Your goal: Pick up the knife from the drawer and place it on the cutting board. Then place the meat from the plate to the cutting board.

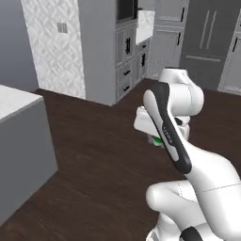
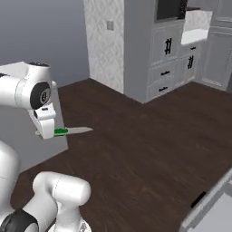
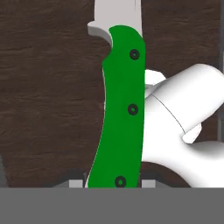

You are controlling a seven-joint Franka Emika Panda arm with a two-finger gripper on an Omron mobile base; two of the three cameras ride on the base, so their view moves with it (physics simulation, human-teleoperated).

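Note:
The knife [image 3: 122, 109] has a bright green handle and a pale blade, and my gripper [image 3: 113, 183] is shut on the handle's end. In the right base view the knife [image 2: 72, 131] sticks out level to the right of the gripper [image 2: 52, 132], over the dark wood floor. From the left base view a bit of the green handle [image 1: 159, 140] peeks from behind my forearm. A light-grey drawer front [image 2: 213, 206] with a small dark handle juts in at the bottom right. The cutting board, the meat and the plate are out of view.
A grey counter block [image 1: 23, 136] stands at the left, close to the arm. Grey cabinets with dark handles [image 2: 167, 59] and a tall fridge [image 1: 207, 37] line the far wall. Open dark wood floor [image 2: 145, 145] lies between.

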